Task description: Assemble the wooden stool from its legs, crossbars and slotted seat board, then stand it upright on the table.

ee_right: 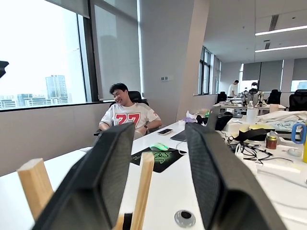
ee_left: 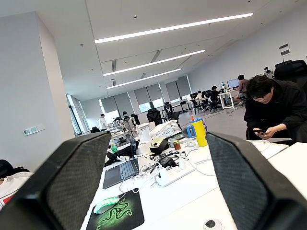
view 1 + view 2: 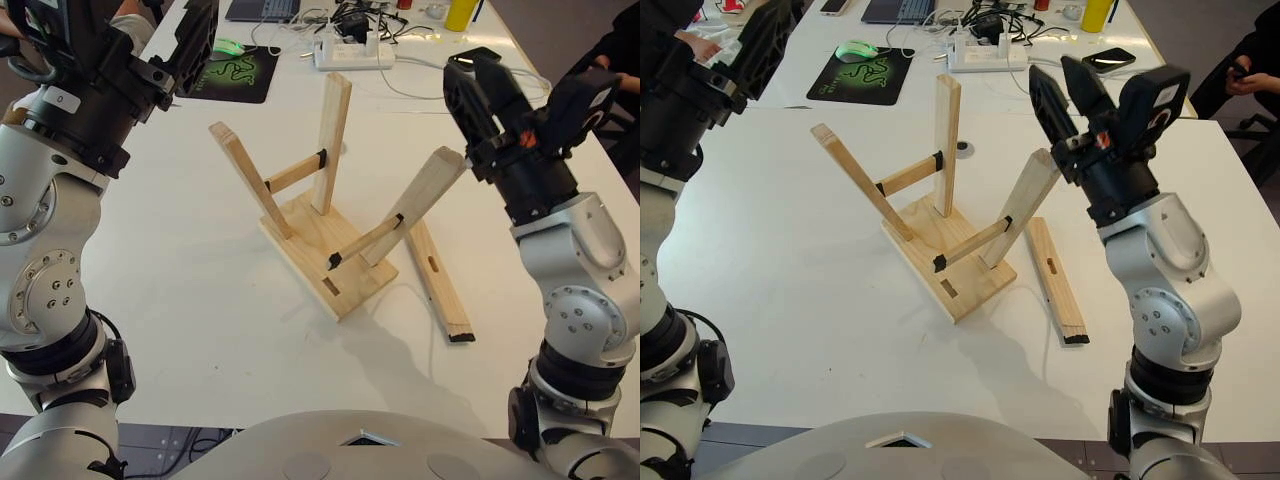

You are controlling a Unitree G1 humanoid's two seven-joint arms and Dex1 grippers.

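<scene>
The stool stands upside down in the middle of the white table. Its slotted seat board [image 3: 347,282] lies flat. Three legs rise from it: a tilted one on the left [image 3: 250,180], an upright one at the back [image 3: 332,140], and a tilted one on the right [image 3: 420,200]. One crossbar joins the left and back legs; another sticks out from the right leg, its front end free. A loose leg [image 3: 438,280] lies on the table just right of the board. My right gripper [image 3: 1065,100] hovers open beside the top of the right leg, holding nothing. My left gripper [image 3: 190,50] is raised at the far left, open and empty.
Along the far edge of the table lie a black mouse pad with a green mouse [image 3: 230,65], a power strip [image 3: 350,50] with cables, a laptop, a phone [image 3: 1108,58] and a yellow cup [image 3: 460,12]. A cable grommet [image 3: 962,147] sits behind the stool.
</scene>
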